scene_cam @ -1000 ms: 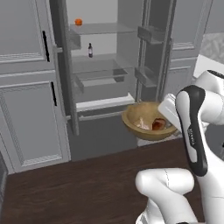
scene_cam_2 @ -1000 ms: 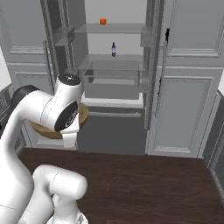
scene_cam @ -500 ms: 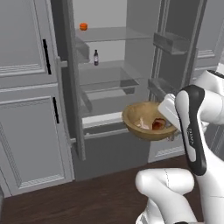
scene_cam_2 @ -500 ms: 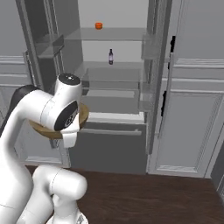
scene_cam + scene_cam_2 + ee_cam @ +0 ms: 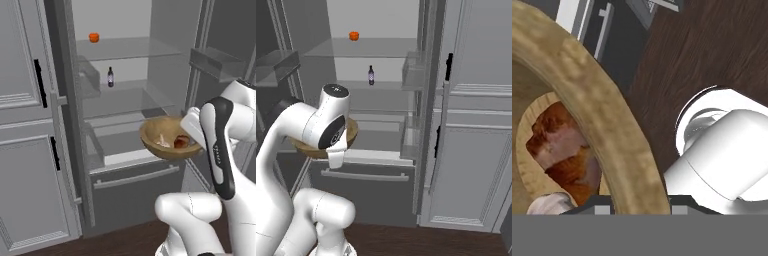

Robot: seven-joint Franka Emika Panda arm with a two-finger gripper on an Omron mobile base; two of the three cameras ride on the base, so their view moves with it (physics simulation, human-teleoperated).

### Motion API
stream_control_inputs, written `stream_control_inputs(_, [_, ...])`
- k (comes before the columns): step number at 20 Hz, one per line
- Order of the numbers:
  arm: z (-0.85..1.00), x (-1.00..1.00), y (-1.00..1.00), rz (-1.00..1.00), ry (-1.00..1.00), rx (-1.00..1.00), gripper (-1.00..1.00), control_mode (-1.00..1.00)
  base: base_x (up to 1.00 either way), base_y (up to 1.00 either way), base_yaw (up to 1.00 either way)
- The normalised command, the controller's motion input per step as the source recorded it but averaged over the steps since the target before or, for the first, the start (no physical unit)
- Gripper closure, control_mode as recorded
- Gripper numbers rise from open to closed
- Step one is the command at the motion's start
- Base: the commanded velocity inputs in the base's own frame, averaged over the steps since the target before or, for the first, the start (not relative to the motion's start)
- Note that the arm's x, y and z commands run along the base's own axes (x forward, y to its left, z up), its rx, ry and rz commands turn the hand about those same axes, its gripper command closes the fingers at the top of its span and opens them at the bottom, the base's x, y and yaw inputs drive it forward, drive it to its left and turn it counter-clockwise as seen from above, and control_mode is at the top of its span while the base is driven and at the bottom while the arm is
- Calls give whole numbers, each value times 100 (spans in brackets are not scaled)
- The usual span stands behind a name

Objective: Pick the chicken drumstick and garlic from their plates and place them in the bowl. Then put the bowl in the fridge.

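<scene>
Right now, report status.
Gripper shut on bowl rim. Chicken drumstick and garlic inside. Fridge open, path clear.

Orange fruit point(image 5: 94, 37) (above), dark bottle point(image 5: 110, 77)

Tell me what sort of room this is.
Most likely a kitchen, a rendered one: an open fridge with glass shelves holding a small dark bottle, grey panelled cabinet doors beside it, and a wooden bowl of food held up before it.
</scene>
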Motion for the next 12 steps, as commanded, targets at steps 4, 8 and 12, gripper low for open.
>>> stream_control_inputs(4, [0, 0, 0, 0, 0, 0, 100, 100, 67, 0, 0])
stream_control_inputs(8, [0, 0, 0, 0, 0, 0, 100, 100, 79, 0, 0])
stream_control_inputs(12, [0, 0, 0, 0, 0, 0, 100, 100, 71, 0, 0])
